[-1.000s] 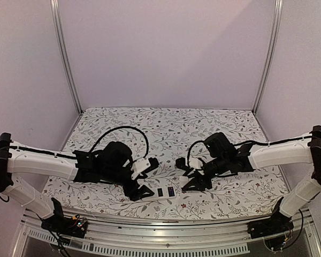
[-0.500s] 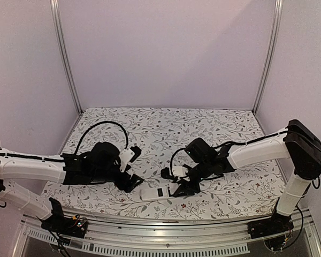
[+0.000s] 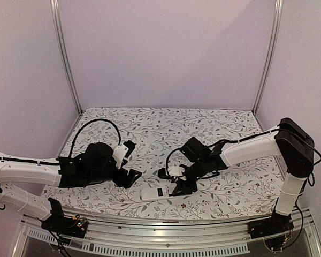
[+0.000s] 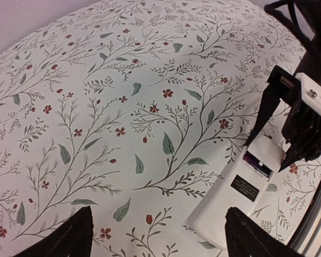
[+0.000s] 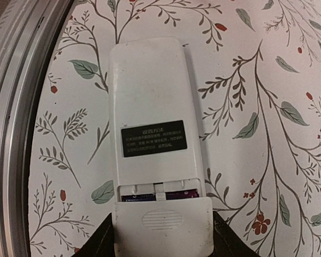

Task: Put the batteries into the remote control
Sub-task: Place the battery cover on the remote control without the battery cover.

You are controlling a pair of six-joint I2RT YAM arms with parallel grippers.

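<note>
At table (image 3: 166,128) front | remote control (image 5: 152,107) face-down | right fingers (image 5: 99,249) pinching its cover (image 5: 163,225)

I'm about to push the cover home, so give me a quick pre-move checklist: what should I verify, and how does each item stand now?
1. Remote control lying flat, back up, on the tablecloth: ok.
2. Battery cover fully closed: not ok, a gap shows at the slot.
3. Both batteries seated: cannot tell, only dark slivers show in the gap.
4. Right gripper fingers flanking the cover squarely: ok.
5. Left gripper open, empty and apart from the remote: ok.
</note>
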